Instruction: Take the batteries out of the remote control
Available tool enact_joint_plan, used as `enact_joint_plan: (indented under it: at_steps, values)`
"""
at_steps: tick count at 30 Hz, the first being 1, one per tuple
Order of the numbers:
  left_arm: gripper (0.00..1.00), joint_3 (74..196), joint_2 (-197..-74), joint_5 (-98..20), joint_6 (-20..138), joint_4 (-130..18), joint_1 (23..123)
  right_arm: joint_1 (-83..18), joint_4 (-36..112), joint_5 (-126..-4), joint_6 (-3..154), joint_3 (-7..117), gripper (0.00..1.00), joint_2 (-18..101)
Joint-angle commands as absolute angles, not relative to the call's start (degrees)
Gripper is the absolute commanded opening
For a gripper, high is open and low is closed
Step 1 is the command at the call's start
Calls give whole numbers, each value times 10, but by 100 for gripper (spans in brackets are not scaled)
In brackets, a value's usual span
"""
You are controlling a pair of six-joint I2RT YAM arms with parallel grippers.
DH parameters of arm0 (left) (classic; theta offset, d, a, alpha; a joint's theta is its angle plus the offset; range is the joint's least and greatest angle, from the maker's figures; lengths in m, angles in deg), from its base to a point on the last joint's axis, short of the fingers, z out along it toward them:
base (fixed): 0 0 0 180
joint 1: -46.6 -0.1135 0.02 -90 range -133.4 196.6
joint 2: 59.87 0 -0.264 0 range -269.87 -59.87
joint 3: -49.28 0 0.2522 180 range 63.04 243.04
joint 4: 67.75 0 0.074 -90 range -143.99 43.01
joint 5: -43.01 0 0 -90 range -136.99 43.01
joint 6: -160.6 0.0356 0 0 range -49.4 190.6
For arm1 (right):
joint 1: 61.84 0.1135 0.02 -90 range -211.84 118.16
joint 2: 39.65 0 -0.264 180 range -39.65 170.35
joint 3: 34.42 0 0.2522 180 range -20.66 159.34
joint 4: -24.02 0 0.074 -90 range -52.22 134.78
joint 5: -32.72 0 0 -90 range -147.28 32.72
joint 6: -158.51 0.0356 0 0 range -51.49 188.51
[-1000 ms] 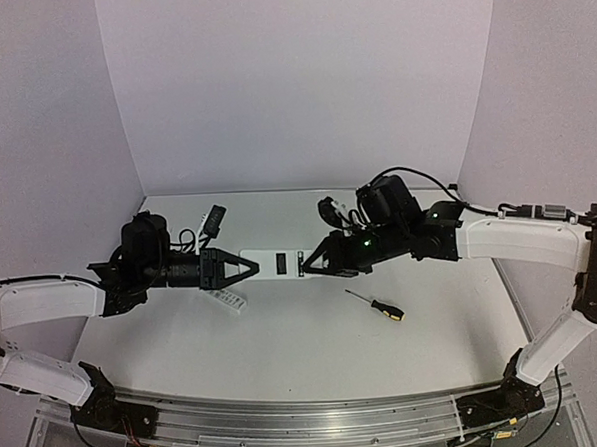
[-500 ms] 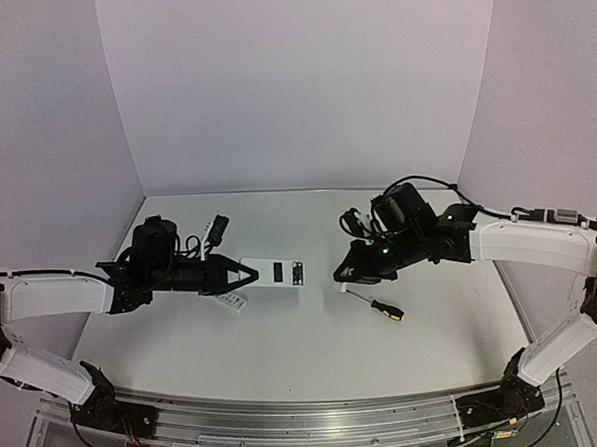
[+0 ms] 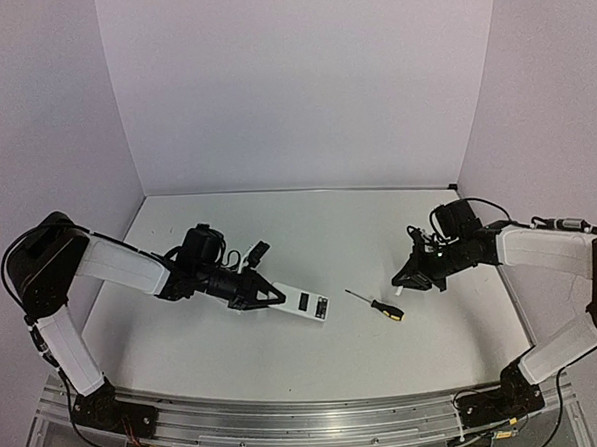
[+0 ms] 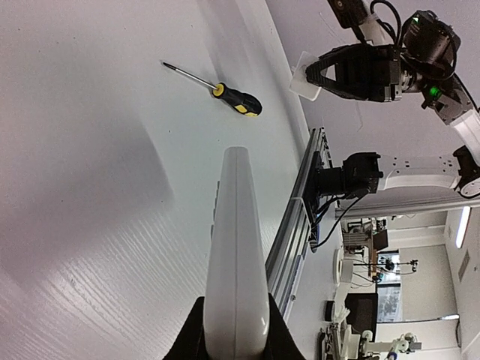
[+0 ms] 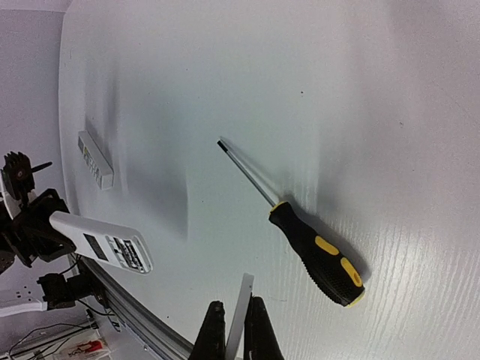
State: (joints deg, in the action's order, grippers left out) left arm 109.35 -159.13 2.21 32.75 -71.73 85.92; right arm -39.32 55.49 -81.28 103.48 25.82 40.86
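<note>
Left gripper [image 3: 270,296] is clamped on one end of the remote control [image 3: 305,304], which juts toward 4 o'clock above the table [image 3: 309,233], dark recess facing up. A screwdriver [image 3: 379,306] lies at 3 o'clock of its free end. Right gripper [image 3: 402,282] pinches a small white cover [image 3: 397,292] at 2 o'clock of the screwdriver.

1. The tabletop [image 3: 309,223] is white and smooth, with a faint ridged grain and a soft sheen.
2. The screwdriver [image 5: 294,226] has a bare grey metal shaft; its black-and-yellow handle looks like matt plastic or rubber.
3. The remote control [image 4: 236,247], left of the screwdriver, is smooth white plastic with a satin gloss.
4. The cover piece [image 4: 307,79], near the screwdriver's handle, is thin white plastic.
</note>
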Motion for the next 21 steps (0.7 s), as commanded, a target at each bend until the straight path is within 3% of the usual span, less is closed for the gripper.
enact_joint_plan:
  at_steps: [1,18,21]
  values:
    - [0,1154,-1648,94,329,-733,859,-434,457,-892,1053,233,0,435]
    - [5,1242,-1753,56,362,-606,857,-472,402,-844,1063,201,0,544]
    - [13,1249,-1755,37,370,-584,857,-472,400,-844,1068,192,0,546]
